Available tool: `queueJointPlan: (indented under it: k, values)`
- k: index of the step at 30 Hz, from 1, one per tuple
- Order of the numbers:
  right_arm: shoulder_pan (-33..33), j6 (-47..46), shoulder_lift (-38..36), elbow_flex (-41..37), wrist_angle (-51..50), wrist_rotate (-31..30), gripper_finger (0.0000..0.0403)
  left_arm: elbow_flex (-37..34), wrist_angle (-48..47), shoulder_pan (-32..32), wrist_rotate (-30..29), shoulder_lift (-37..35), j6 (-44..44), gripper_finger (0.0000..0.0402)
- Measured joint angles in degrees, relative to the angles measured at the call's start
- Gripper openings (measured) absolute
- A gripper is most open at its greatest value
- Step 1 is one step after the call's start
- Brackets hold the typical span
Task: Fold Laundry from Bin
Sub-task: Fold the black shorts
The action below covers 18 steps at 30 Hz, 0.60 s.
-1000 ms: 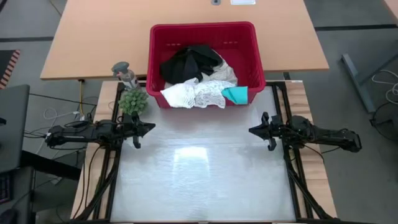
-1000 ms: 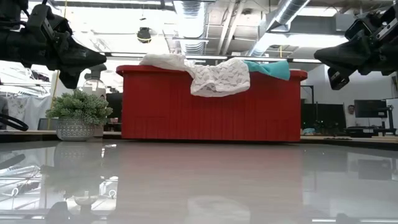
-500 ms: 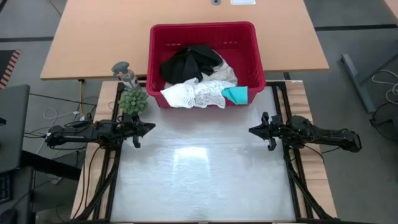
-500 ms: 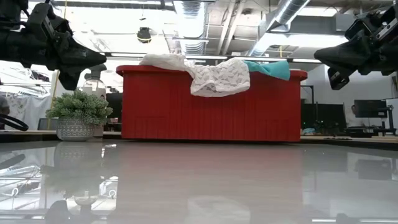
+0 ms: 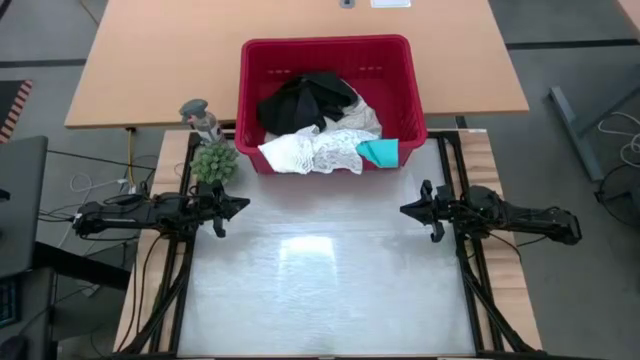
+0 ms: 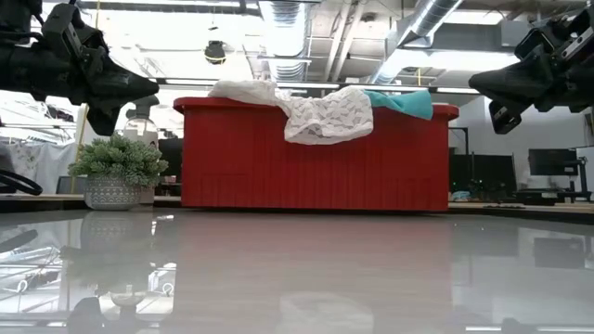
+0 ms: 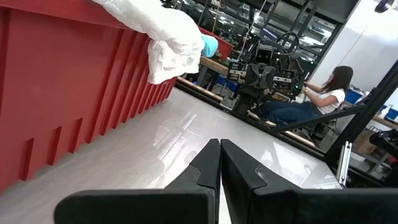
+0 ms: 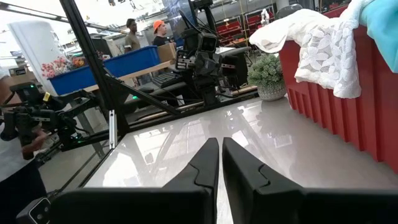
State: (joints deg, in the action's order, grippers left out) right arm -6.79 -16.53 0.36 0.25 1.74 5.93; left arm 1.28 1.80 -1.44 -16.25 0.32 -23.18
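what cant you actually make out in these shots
- Bottom of the red bin: in the high view, the black garment, white lacy cloth and teal cloth cover most of it; anything beneath them is hidden.
- Black garment: in the low view, the bin's front wall hides it.
- Small figure beside the plant: too small in the high view to identify.

1. The bin (image 5: 326, 50) is coloured solid red, with vertical ribbing on its sides.
2. A black garment (image 5: 305, 100) is seen in it.
3. White garments (image 5: 318, 150) are patterned with lace.
4. A teal garment (image 5: 380, 152) is plain.
5. The plant (image 5: 214, 162) is green.
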Motion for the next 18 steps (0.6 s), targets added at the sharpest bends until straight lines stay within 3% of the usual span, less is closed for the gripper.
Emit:
queueJointPlan:
  k: [18]
  values:
    - [0.0, 0.0, 0.0, 0.0, 0.0, 0.0, 0.0049, 0.0, 0.0, 0.0, -0.7, 0.1, -0.3, 0.0000]
